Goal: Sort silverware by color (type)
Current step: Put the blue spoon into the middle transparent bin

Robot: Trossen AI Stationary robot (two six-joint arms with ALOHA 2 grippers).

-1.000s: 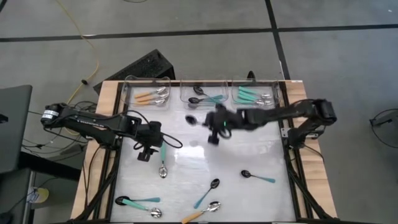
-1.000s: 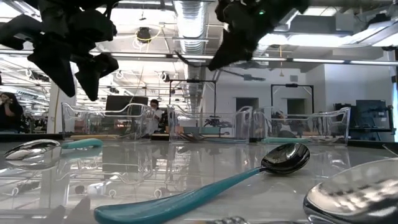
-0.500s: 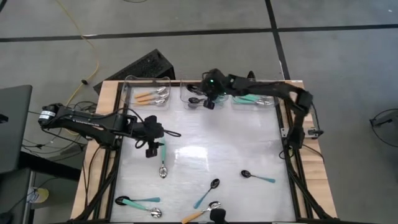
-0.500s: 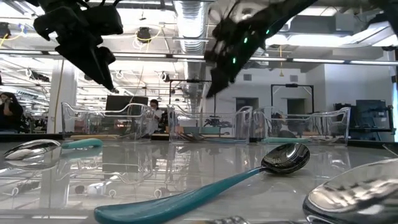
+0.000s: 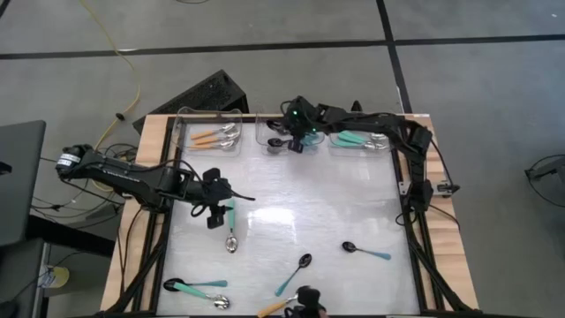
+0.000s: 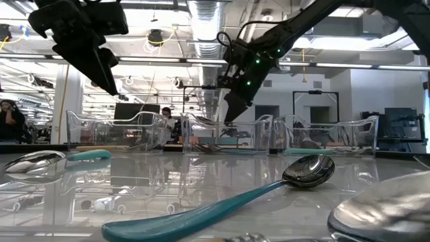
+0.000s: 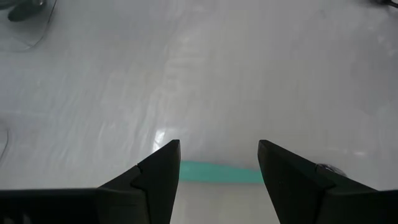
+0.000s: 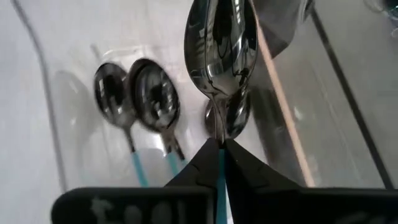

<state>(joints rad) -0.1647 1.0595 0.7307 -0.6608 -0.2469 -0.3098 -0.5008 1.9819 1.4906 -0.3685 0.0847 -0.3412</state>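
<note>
I have the right end effector (image 5: 294,144) over the middle bin (image 5: 275,124) at the worktop's (image 5: 353,203) far edge, its fingers pinching the teal handle of a black spoon (image 8: 221,37); three more black spoons (image 8: 134,93) lie in that bin below. The left end effector (image 7: 219,163) hangs with fingers spread above a silver spoon (image 5: 230,228) near the left edge, its teal handle between them. Other spoons lie scattered along the near edge; the outer bins hold sorted ones.
</note>
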